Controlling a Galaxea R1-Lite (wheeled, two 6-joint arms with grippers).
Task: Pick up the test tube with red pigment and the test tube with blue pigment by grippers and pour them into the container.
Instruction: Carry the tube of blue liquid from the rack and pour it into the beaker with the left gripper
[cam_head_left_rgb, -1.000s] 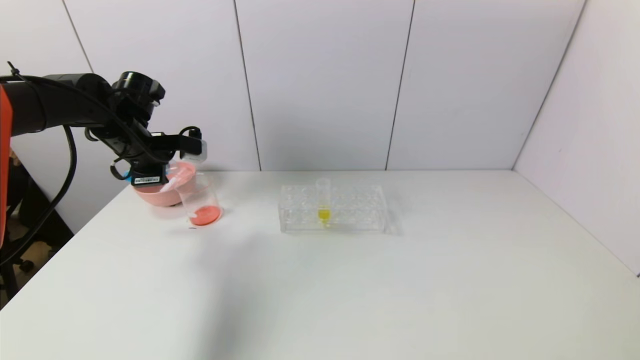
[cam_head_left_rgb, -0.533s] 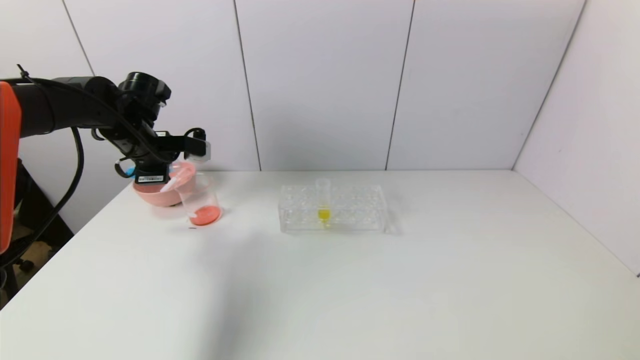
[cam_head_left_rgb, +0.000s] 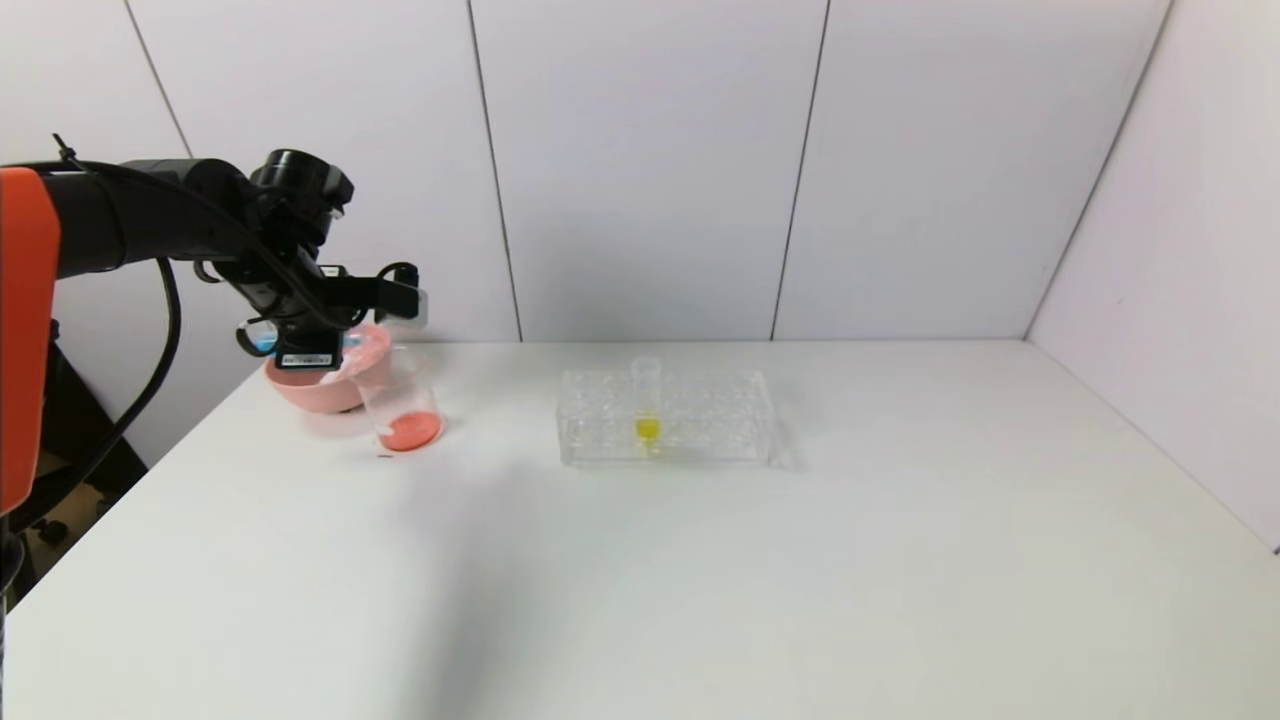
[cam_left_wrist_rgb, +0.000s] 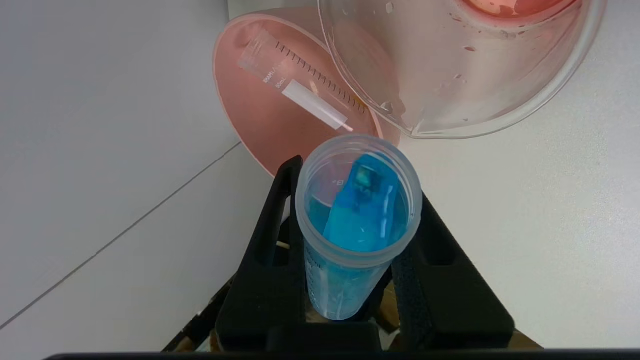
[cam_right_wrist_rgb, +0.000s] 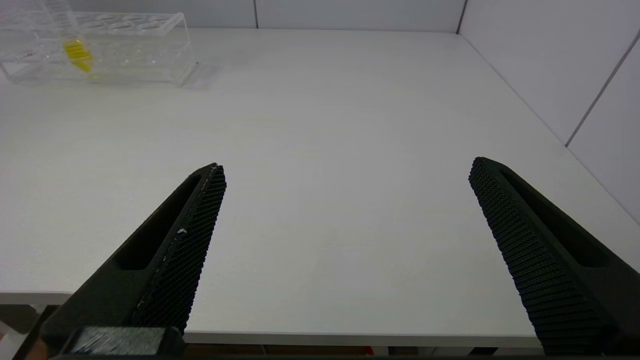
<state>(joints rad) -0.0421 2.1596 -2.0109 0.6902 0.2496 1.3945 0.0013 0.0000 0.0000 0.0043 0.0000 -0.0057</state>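
Pouring is the step in hand: the left gripper (cam_left_wrist_rgb: 350, 240) is clamped on the blue tube (cam_left_wrist_rgb: 356, 220), held near the beaker (cam_head_left_rgb: 400, 405), which already has red liquid at its bottom and stands on the table (cam_head_left_rgb: 700, 580) beside the pink bowl (cam_head_left_rgb: 305, 390). To do it well, bring the tube's mouth over the beaker's rim before tipping further, then tilt slowly so nothing runs into the bowl. The right gripper (cam_right_wrist_rgb: 345, 220) waits wide open, well apart, near the table edge.
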